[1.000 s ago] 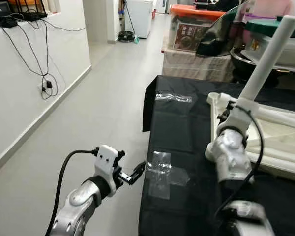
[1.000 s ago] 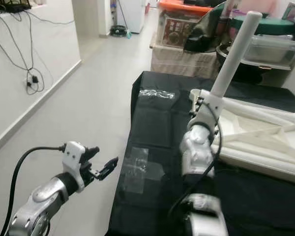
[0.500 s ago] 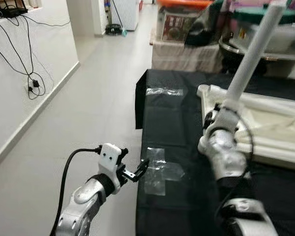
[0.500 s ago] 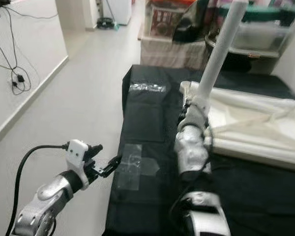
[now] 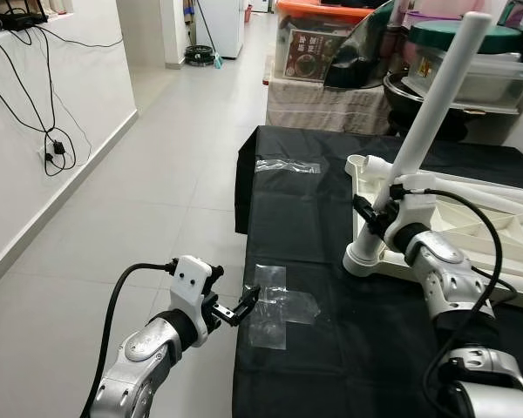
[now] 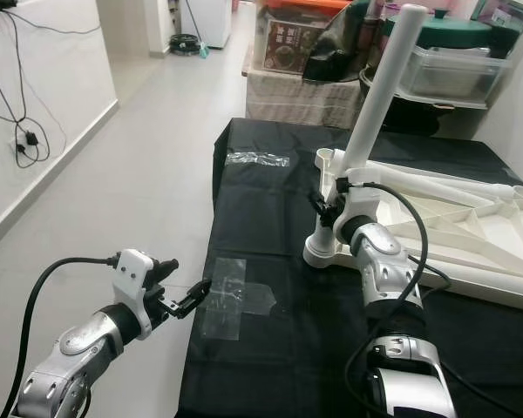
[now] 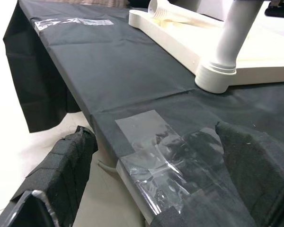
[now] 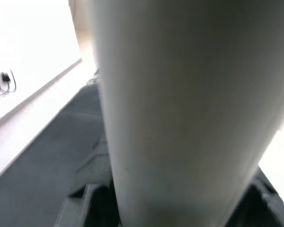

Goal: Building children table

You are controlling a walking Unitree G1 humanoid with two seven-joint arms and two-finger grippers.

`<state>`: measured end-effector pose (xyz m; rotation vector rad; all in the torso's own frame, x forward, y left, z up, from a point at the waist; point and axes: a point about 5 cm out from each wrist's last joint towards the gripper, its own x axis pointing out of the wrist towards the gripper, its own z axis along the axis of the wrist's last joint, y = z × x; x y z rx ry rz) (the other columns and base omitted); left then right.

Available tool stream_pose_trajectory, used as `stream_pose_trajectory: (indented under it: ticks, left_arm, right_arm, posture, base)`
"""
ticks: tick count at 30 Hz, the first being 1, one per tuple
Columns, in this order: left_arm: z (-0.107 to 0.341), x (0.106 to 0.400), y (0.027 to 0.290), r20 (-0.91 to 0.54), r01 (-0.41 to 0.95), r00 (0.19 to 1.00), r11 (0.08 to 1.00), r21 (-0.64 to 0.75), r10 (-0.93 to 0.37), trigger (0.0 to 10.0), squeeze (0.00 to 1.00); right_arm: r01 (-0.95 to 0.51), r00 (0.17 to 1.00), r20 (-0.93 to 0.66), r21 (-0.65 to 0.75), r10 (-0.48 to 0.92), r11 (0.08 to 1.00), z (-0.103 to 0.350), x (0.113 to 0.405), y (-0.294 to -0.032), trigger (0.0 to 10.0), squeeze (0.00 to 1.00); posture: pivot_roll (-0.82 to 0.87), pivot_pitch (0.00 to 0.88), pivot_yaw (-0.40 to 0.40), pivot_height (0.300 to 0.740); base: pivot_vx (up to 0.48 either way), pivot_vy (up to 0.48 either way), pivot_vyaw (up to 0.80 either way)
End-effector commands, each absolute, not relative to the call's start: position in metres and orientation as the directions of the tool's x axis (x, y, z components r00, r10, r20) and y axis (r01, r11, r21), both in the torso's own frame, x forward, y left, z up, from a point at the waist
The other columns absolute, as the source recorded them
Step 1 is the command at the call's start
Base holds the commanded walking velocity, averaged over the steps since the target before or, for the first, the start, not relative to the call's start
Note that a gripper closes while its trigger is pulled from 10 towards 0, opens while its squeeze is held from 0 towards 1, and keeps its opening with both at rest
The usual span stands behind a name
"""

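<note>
Standing table leg [image 5: 418, 144] now in tabletop's corner socket

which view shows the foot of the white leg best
The left wrist view: the leg's flared foot stands close and sharp in the tabletop's corner socket. Both eye views show the whole tilted leg held by the right tool, its foot small. The right wrist view gives a blurred shaft.

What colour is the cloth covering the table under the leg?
Black. The cloth shows best in the left eye view, beneath the white table leg.
</note>
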<state>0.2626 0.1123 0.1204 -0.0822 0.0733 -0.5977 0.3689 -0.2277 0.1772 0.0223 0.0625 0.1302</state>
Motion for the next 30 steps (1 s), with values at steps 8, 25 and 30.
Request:
stream_pose_trajectory:
  ticks: [8,25,30]
  left_arm:
    - [0.121,0.262,0.115,-0.048,0.561,0.823,0.824,-0.079,-0.565,10.0,0.0]
    - [0.118,0.261,0.109,-0.05,0.553,0.828,0.828,-0.093,-0.559,10.0,0.0]
    - [0.117,0.259,0.11,-0.051,0.553,0.827,0.827,-0.1,-0.559,10.0,0.0]
  right_arm:
    - [-0.084,0.977,-0.179,0.178,0.117,0.98,0.141,0.367,-0.183,0.0,0.0]
    - [0.565,0.819,-0.187,0.097,-0.542,0.82,0.146,0.344,-0.193,10.0,0.0]
    - [0.486,0.873,-0.067,0.04,-0.483,0.873,0.169,0.348,-0.212,10.0,0.0]
  posture:
    - [0.08,0.0,-0.078,0.74]
    - [0.06,0.0,-0.077,0.74]
    - [0.06,0.0,-0.078,0.74]
  base:
    - [0.0,0.0,0.0]
    - [0.0,0.0,0.0]
    - [0.0,0.0,0.0]
